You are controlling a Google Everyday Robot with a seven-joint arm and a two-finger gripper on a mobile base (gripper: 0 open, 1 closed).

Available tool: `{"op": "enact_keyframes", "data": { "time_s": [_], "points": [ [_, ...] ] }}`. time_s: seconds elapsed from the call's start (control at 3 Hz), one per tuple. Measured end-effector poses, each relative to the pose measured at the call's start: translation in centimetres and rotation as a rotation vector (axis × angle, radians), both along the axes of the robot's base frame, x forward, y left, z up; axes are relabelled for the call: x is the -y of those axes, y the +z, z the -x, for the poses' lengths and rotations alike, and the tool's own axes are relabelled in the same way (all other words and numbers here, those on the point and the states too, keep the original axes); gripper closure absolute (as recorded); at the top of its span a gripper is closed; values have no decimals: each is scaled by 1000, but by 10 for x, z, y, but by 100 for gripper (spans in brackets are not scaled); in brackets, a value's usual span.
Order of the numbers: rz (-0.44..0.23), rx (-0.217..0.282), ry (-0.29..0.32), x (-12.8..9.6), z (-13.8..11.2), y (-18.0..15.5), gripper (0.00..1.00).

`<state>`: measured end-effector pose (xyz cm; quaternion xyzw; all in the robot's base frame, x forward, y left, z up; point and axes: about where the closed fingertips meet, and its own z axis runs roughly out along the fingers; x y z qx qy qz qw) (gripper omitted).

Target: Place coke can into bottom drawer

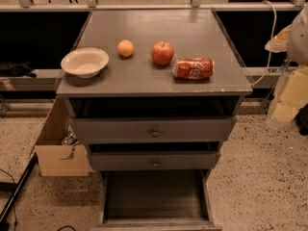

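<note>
- Gripper (294, 37) sits well right of the coke can (193, 68); it is open.
- Grasp across the sideways can, avoiding the apple (162, 53) just left of it.

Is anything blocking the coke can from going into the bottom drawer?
Nothing visible. The can lies on its side near the cabinet top's front right edge; the bottom drawer is pulled out below. The gripper hangs at the right, apart from the can.

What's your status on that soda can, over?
Claw in view at right. Coke can on its side atop cabinet, beside apple. Bottom drawer open.
</note>
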<state>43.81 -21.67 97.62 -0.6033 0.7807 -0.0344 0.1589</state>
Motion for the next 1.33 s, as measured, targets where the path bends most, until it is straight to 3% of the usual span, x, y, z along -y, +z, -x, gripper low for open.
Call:
{"op": "enact_keyframes", "data": {
  "time_s": [0.67,1.0,1.33],
  "points": [
    [-17,3,4,-1,2,2,0],
    [-87,1,36,-3,-8,3,0],
    [-209,-38,133,-15,-36,-1,0]
  ]
}}
